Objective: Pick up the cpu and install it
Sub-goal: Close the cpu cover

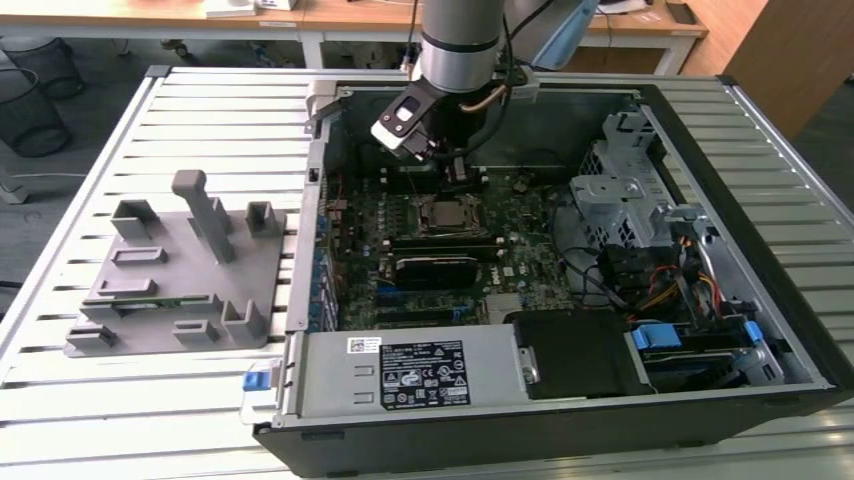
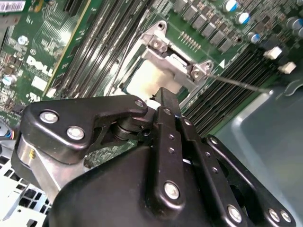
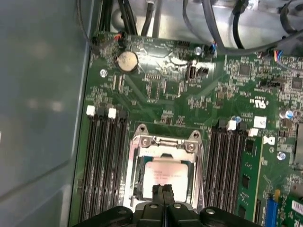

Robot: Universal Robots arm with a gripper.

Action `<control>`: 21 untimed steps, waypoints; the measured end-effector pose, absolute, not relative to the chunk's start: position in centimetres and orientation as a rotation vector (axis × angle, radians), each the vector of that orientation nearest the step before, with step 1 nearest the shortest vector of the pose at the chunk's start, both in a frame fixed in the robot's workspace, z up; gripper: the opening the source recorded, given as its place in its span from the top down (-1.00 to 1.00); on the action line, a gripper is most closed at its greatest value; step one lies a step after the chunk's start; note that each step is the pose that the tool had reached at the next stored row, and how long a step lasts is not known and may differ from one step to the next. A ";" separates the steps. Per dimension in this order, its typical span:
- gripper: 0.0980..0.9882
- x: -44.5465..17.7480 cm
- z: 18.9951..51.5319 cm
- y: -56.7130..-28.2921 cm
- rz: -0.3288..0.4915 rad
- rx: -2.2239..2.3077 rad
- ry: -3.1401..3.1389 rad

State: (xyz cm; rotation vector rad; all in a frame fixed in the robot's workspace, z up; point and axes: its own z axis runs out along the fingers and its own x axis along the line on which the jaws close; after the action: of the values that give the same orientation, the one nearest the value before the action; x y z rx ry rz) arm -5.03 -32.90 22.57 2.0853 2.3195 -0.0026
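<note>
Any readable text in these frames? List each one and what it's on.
Only one can be quoted.
power supply label: white print on black, too small to read.
white sticker beside it: too small to read.
white logo on the motherboard: "DELL".
cpu top: faint print, blurred.
white board markings: too small to read.

The cpu (image 3: 168, 172) lies in the socket (image 3: 163, 142), between memory slots (image 3: 102, 161).

I see green motherboard (image 3: 165, 94), pale silvery cpu (image 3: 168, 172), black tool (image 3: 162, 189), black memory slots (image 3: 102, 161); grey holder (image 1: 174, 270), white ribbed tabletop (image 1: 80, 420), black computer case (image 1: 534, 440).
</note>
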 end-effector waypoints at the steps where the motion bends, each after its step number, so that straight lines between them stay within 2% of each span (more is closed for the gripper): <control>1: 0.98 -5.2 22.5 -32.9 -0.003 2.085 2.319; 21: 0.98 -6.4 20.9 -32.9 -0.005 2.085 2.319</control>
State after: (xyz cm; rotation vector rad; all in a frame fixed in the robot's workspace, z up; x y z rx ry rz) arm -6.44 -32.90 20.85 2.0847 2.3187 -0.0046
